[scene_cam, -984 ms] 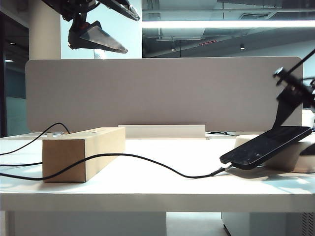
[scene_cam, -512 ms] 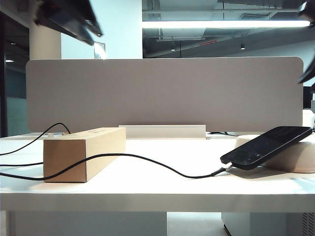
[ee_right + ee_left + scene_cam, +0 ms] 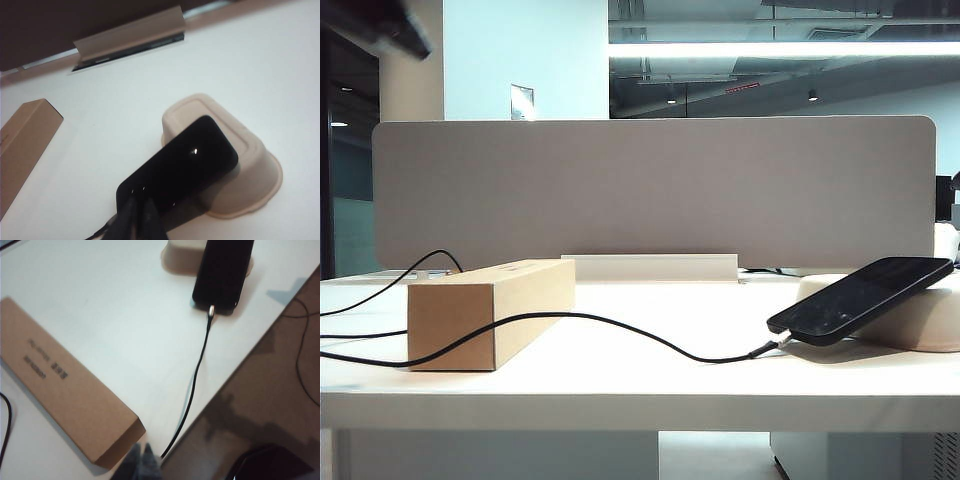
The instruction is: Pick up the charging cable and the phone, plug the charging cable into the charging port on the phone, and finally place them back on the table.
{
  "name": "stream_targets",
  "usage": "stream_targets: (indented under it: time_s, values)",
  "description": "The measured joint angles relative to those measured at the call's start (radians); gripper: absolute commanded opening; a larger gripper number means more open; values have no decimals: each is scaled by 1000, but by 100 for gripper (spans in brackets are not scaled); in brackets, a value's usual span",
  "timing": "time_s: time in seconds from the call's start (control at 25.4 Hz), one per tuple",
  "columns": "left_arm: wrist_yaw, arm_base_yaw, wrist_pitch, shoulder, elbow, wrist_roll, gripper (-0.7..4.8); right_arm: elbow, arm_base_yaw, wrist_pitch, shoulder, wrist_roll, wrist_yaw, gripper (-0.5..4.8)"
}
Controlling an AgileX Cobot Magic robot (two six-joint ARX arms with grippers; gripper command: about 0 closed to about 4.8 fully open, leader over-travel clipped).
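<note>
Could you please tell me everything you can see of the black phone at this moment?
The glossy black rectangular phone with rounded corners and a dark screen lies tilted, its upper end propped on the upturned cream shallow tray, its lower end down near the white table. The thin black charging cable reaches that lower short edge with its silvery plug. Neither gripper touches it.

The table (image 3: 650, 395) bears a cardboard box (image 3: 485, 310), tray (image 3: 920, 320) and charging cable (image 3: 620, 328).
</note>
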Motion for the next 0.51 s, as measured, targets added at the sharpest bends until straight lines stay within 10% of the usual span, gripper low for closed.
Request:
stream_targets:
  time_s: [0.51]
  values:
    - [-120, 0, 239, -414, -391, -310, -6, -174, 0, -23, -342, -13, 16, -1]
